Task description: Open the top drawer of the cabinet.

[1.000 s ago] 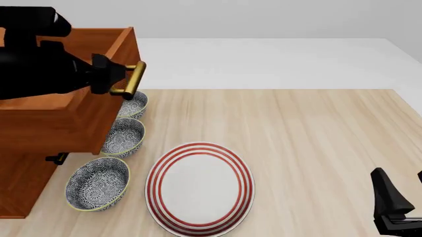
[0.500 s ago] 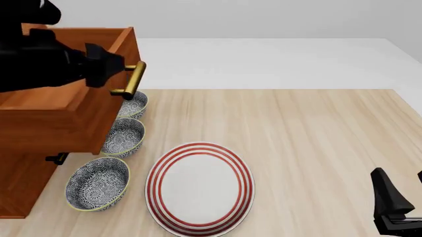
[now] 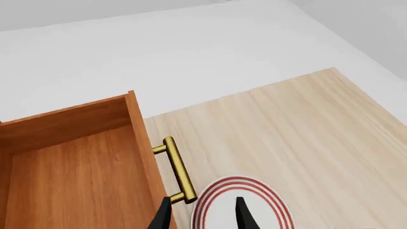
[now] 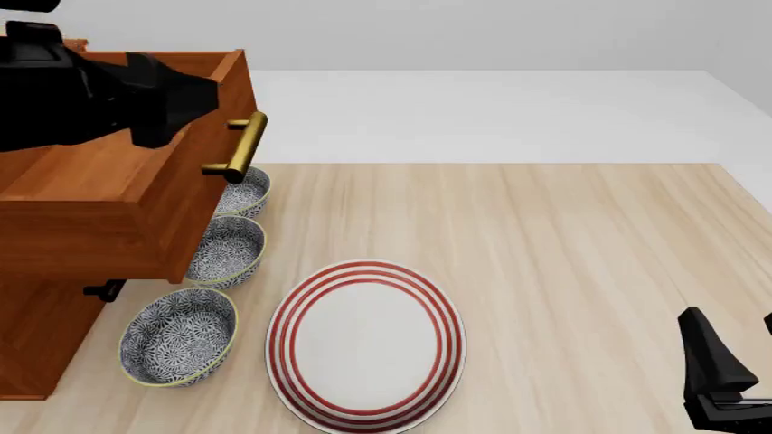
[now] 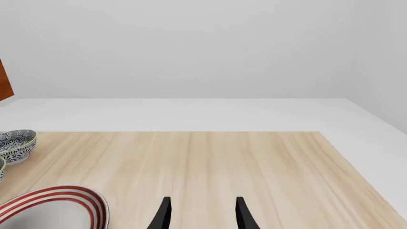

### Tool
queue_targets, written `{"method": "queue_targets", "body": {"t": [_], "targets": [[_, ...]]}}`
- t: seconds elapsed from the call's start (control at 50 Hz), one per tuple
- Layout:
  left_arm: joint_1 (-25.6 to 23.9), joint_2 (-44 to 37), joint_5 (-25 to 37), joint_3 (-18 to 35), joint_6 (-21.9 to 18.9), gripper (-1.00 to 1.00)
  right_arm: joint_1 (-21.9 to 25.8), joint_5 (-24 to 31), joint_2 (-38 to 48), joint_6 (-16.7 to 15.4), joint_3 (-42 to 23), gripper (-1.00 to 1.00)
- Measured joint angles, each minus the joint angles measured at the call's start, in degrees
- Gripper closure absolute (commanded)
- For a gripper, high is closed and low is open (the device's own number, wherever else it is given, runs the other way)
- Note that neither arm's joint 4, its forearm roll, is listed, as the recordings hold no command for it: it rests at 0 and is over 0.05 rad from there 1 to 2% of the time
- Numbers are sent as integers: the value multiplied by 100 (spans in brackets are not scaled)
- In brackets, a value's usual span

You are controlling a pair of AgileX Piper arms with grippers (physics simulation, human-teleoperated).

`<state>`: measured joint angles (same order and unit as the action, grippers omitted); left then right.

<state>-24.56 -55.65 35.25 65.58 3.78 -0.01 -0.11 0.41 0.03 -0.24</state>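
The cabinet [image 4: 34,336] stands at the table's left edge. Its top drawer [image 4: 115,212] is pulled far out as a deep open box [image 3: 70,167], with nothing to be seen in the part of its inside that shows. The gold bar handle [image 4: 242,146] on the drawer front is free. My left gripper [image 4: 181,95] hovers above the drawer's open top, up and left of the handle, and it is open. In the left wrist view its fingertips [image 3: 164,217] are spread, with the handle [image 3: 178,171] beside them. My right gripper [image 4: 724,380] rests open at the near right corner.
Three patterned bowls [image 4: 241,192] [image 4: 227,250] [image 4: 179,334] line up along the cabinet's right side, partly under the open drawer. A red-ringed plate [image 4: 365,344] lies to the right of them. A lower drawer's handle [image 4: 104,290] pokes out below the open drawer.
My left gripper has come off the gold handle and moved up and to the left, over the drawer. The drawer stays pulled out. The right arm has not moved.
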Motion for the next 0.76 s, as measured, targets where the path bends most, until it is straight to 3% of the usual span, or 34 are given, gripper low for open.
{"method": "queue_targets", "body": {"t": [0.76], "targets": [[-390,642,-96,-154,-96,-100,0,0,0,0,0,-100]]}}
